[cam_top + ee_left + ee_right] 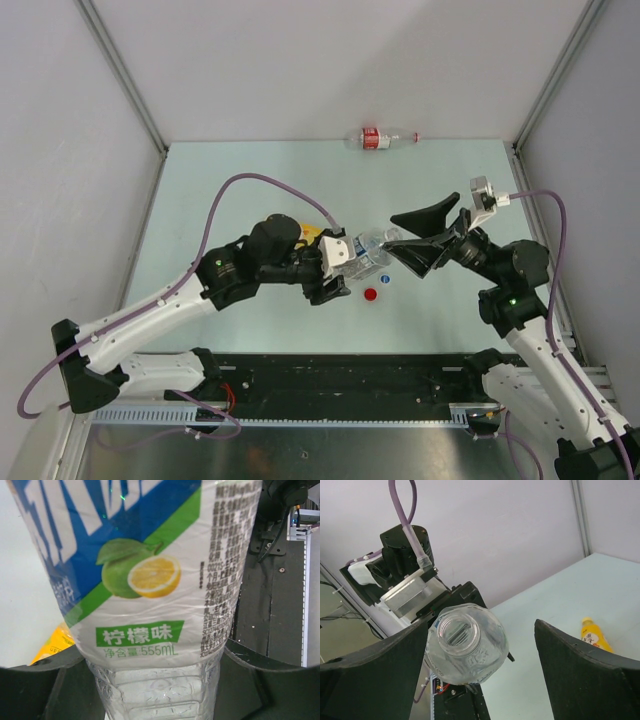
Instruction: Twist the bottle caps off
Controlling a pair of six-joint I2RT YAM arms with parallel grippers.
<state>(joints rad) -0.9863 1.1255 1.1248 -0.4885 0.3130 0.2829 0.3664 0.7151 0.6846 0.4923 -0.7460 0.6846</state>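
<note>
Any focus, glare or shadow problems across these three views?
Top external: even light, faint shadows, sharp, but the clear bottle blends into the table. Left wrist: label print crisp with mild sheen; left gripper's fingers darken the lower corners. Right wrist: bottle's open mouth sharp; right gripper's fingers are featureless black.

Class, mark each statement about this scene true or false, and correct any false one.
1. The clear bottle held in the left gripper has an open, capless mouth. True.
2. The right gripper is shut on that bottle. False: its fingers stand apart, one on either side of the mouth.
3. The red cap lies on the table. True.
4. The red-labelled bottle stands upright. False: it lies on its side at the far edge.
</note>
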